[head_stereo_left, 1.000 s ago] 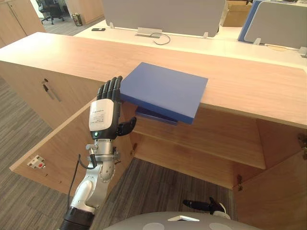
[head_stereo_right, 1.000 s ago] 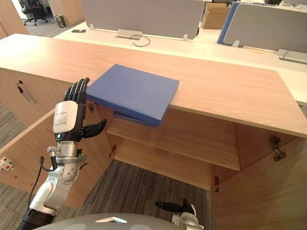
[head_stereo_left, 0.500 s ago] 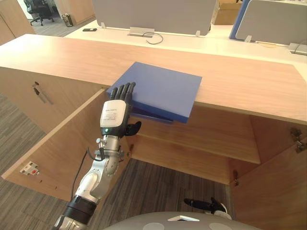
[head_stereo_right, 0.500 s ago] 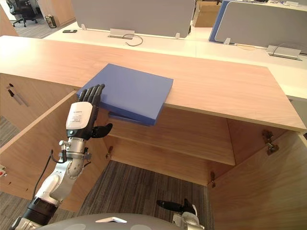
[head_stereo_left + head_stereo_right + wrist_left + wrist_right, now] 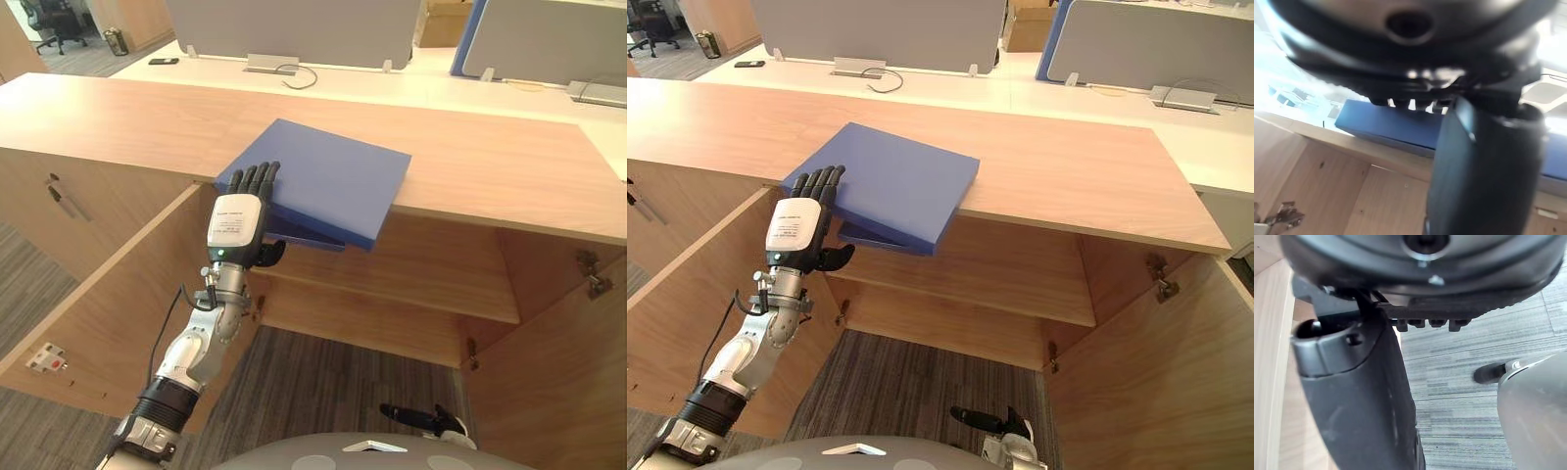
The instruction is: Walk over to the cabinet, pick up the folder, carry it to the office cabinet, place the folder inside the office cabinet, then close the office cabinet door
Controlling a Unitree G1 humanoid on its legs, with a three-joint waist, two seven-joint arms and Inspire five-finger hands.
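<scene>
A blue folder (image 5: 323, 181) lies flat on the wooden cabinet top (image 5: 509, 176), and its near corner juts out over the open cabinet. A darker blue piece (image 5: 304, 233) shows just under that overhang. My left hand (image 5: 235, 223) is raised at the folder's near-left corner. It is open: its straight fingers reach over the top face while the thumb (image 5: 269, 253) points beneath the edge. In the left wrist view the folder's edge (image 5: 1391, 128) shows just past the fingers. My right hand (image 5: 421, 421) hangs low by the floor, relaxed and holding nothing.
The cabinet below the top stands open, with a left door (image 5: 108, 294) swung toward me beside my left arm and a right door (image 5: 558, 392) at the right. A shelf with another blue folder on it runs inside. Desks with grey dividers (image 5: 294, 24) stand behind.
My left hand has moved from beside the folder's left edge to over its near-left corner, thumb now under the edge. The view shifted as I stepped closer.
</scene>
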